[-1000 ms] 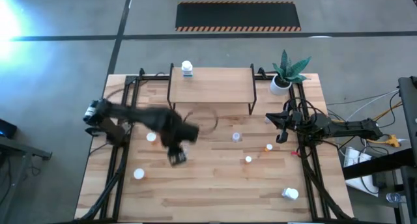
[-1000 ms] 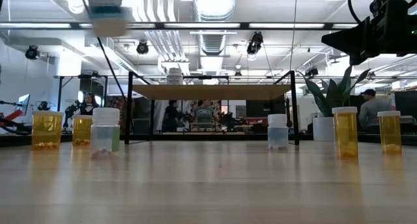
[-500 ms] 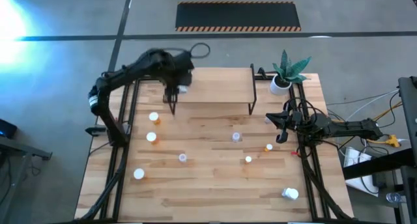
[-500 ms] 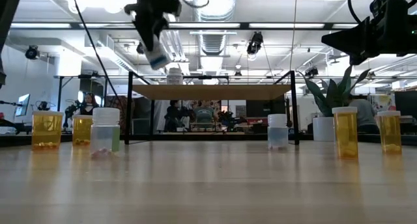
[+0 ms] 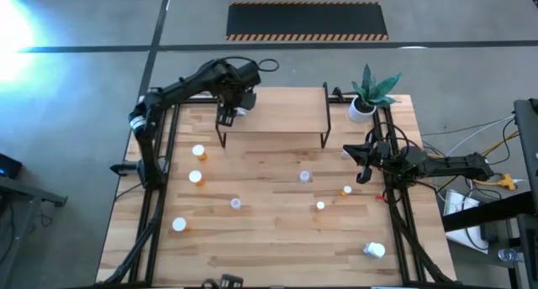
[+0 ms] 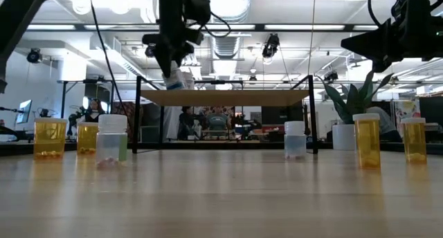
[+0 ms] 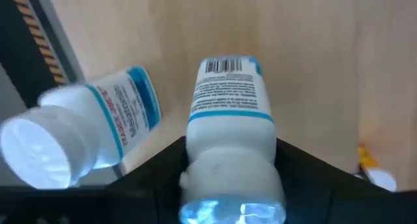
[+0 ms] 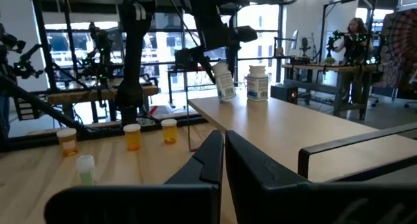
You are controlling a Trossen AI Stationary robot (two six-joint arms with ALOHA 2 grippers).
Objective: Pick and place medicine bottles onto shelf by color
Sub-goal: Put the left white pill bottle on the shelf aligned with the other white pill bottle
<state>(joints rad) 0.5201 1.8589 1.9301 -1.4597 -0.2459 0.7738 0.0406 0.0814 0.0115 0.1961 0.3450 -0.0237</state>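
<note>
1. Where the high view shows the shelf [image 5: 277, 108] in the upper centre, the left gripper [image 5: 231, 111] hangs over the shelf's upper-left corner.
2. In the left wrist view, its two fingers [image 7: 159, 165] flank the capped end of one held white bottle [image 7: 228, 113] and pinch it. The low view shows this bottle tilted, with its lower end at the shelf board.
3. One second white bottle [image 7: 91, 139] stands on the shelf just beside the held one, apart from it. That makes two white bottles at the shelf.
4. Nine loose bottles [image 5: 305, 177] are scattered on the table [image 5: 277, 247]: four in the left half, four right of centre, and one lying at the lower right.
5. Six of these appear in the low view: four orange bottles [image 6: 50, 138] and two pale bottles [image 6: 112, 140].
6. The right gripper [image 5: 363, 176] waits at the table's right edge, centre right of the frame, with its jaws pressed together and holding nothing.
7. One potted plant [image 5: 363, 107] stands at the upper right, beside the shelf.
</note>
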